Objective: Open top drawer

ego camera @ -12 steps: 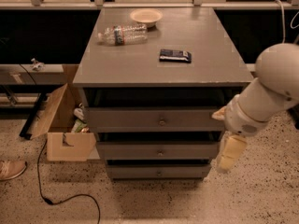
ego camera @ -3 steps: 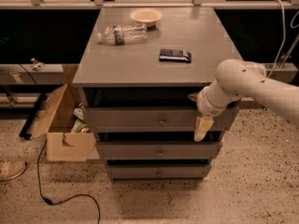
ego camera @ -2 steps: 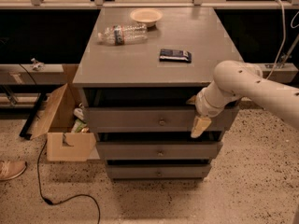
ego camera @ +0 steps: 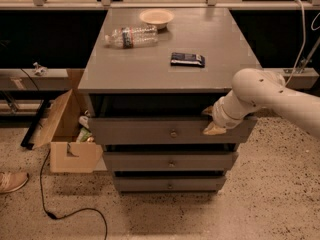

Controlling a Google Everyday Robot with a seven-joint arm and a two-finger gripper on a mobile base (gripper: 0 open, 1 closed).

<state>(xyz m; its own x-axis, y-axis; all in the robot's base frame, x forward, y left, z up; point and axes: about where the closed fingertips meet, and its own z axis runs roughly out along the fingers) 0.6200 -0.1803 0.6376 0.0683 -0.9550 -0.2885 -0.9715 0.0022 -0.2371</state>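
I had the gripper [ego camera: 210, 121], jaws apart, at the right end of the top drawer [ego camera: 135, 130] beneath the table [ego camera: 150, 69], and judged it best to hook the front's upper edge squarely, then pull straight out.

Three drawers [ego camera: 170, 162]; jaws at the top drawer [ego camera: 145, 132]

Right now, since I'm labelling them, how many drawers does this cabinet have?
3, stacked: the top drawer, the middle drawer below it, the bottom drawer nearest the floor. None appear hidden. The end effector is at the top drawer's right end.
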